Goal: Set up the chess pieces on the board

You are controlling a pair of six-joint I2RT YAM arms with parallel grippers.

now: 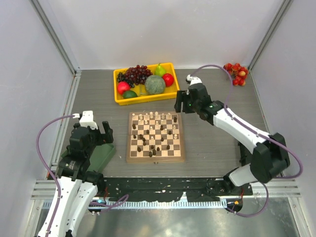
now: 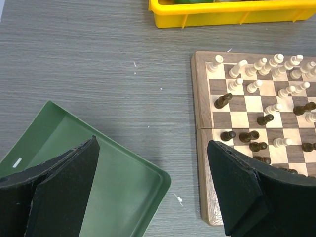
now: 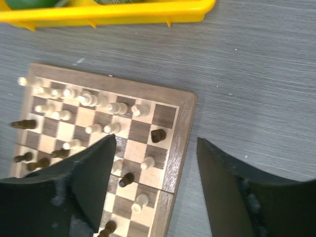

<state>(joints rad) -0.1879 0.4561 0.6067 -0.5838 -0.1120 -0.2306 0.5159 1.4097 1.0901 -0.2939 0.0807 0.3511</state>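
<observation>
The wooden chessboard (image 1: 156, 158) lies in the middle of the table, with cream and dark chess pieces (image 1: 156, 129) scattered over its checks. My right gripper (image 1: 178, 104) hovers open and empty over the board's far right corner; in the right wrist view its fingers (image 3: 91, 170) straddle the board's right rim (image 3: 180, 148), near a dark piece (image 3: 157, 135) and a cream piece (image 3: 146, 162). My left gripper (image 1: 102, 133) is open and empty, left of the board (image 2: 203, 163), above the green flat tray (image 2: 118, 190). Cream pieces (image 2: 256, 66) crowd the far rows.
A yellow tray (image 1: 121, 100) of fruit with dark grapes (image 1: 137, 74) stands behind the board. Red fruit (image 1: 236, 73) lies at the far right corner. The green tray (image 1: 101, 155) sits at the near left. Walls close in both sides.
</observation>
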